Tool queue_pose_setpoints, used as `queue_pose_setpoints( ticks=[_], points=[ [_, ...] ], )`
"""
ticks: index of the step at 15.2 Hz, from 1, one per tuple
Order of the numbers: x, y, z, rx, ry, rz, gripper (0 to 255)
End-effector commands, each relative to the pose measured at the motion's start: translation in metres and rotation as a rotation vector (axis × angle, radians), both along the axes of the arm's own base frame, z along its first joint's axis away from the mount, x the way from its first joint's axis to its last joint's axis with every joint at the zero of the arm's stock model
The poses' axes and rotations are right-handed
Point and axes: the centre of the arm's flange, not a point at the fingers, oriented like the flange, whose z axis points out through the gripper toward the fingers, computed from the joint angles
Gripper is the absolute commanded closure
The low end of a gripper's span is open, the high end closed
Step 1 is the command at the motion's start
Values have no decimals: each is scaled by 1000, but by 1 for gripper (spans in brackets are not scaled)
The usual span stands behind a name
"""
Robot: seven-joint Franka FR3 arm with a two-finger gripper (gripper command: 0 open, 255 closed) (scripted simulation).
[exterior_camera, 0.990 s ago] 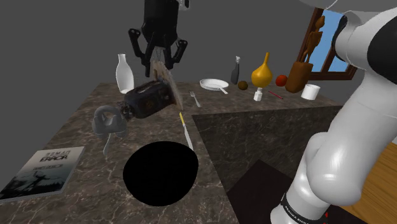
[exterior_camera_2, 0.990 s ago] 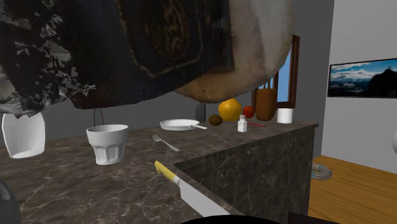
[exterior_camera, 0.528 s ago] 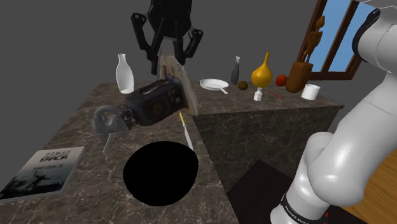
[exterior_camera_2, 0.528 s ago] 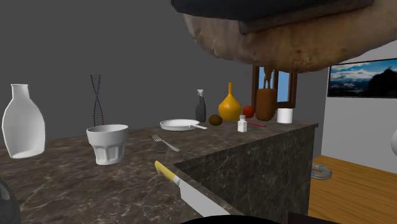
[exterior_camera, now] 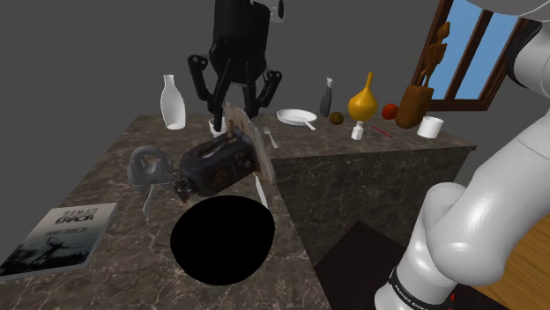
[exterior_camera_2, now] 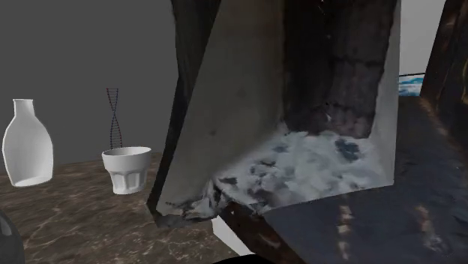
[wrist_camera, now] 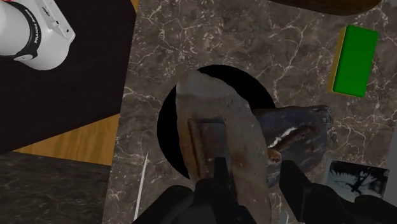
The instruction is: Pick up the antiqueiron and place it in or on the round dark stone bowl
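In the last second the claw (exterior_camera: 231,116), pinching the antique iron (exterior_camera: 219,164), had carried it nearer and lower, so that it hung tilted over the far rim of the round black bowl (exterior_camera: 220,239) on the counter (exterior_camera: 97,172), probably nearly ready for release.

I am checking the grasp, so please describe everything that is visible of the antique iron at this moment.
The antique iron looks like dark, rusty metal, with a blackish body and a worn, pale brownish pointed soleplate. It hangs tilted in the air, clasped between the fingers of the gripper, and touches nothing else. In the wrist view it is above the round black bowl, not yet in it.
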Motion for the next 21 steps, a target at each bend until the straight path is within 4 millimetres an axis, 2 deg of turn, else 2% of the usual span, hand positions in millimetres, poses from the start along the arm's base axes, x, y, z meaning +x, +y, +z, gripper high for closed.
queue_pose_setpoints(
  ticks=[1, 18, 21],
  points=[
    [0, 1, -10, 1, -1, 0, 255],
    [0, 1, -102, 1, -1, 0, 255],
    [0, 1, -102, 1, -1, 0, 255]
  ],
)
